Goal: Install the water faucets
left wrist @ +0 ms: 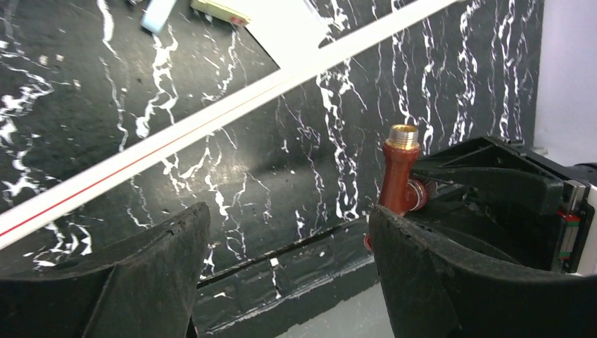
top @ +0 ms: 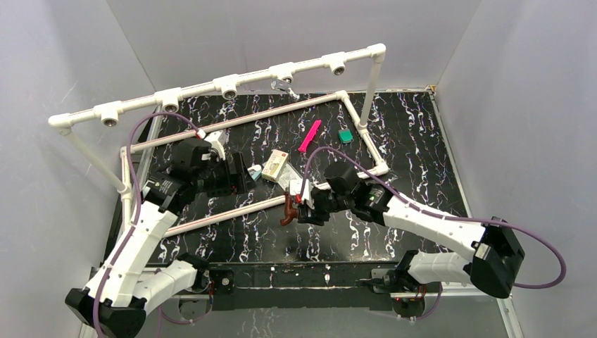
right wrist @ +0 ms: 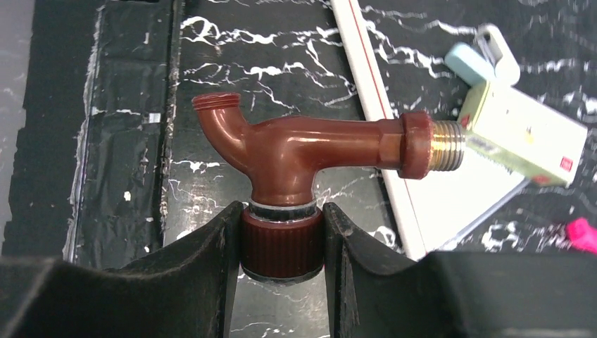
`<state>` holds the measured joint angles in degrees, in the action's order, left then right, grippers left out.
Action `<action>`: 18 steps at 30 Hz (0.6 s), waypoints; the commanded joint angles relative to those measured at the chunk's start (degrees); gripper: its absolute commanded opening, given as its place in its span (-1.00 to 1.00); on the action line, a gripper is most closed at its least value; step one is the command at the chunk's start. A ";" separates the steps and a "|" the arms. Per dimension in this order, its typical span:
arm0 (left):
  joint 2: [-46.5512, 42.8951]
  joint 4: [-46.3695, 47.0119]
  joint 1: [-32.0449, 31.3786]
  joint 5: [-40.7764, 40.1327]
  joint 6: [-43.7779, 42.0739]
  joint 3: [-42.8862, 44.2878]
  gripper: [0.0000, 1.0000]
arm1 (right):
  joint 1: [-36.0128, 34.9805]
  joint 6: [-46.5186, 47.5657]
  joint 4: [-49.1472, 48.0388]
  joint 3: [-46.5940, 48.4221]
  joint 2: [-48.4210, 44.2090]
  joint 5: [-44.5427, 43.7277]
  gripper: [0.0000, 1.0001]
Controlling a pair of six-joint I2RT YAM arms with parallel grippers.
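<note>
The right gripper (right wrist: 281,229) pinches the ribbed knob of the reddish-brown faucet (right wrist: 303,151), one black finger pressed against each side of the knob. The faucet body lies crosswise to the fingers. In the right wrist view its long axis runs left to right. The brass threaded end points right, toward the near low rail of the white pipe frame (top: 232,211). The bent spout curls off to the left with its mouth turned away from the knob. From above, the faucet sits near the middle of that near rail, thread toward the inside of the frame and spout toward the arm bases.

The left gripper (left wrist: 287,218) is spread wide with nothing between its fingers. It is over the frame's near rail, to the left of the held faucet. In its wrist view the faucet's brass thread is uppermost.

The silver faucet (top: 283,86) hangs just below a tee socket on the frame's raised top rail. Whether it is screwed in cannot be made out.

A pale cardboard box (top: 274,164) and a pink strip (top: 310,136) lie inside the frame.
</note>
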<state>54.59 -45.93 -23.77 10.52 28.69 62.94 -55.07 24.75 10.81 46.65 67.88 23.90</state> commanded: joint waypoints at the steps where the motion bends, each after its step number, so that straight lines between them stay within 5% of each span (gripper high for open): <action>1: 0.32 1.69 -0.31 8.56 0.81 -2.29 0.61 | -0.73 13.58 2.37 6.30 2.02 7.72 -0.97; 18: 2.61 6.03 -1.37 22.46 0.82 -7.48 0.50 | -3.00 30.83 20.15 21.75 11.21 14.29 -0.97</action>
<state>57.04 -41.19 -24.88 27.66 29.26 56.71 -57.17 49.78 27.16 64.79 78.74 34.72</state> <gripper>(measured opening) 0.766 0.490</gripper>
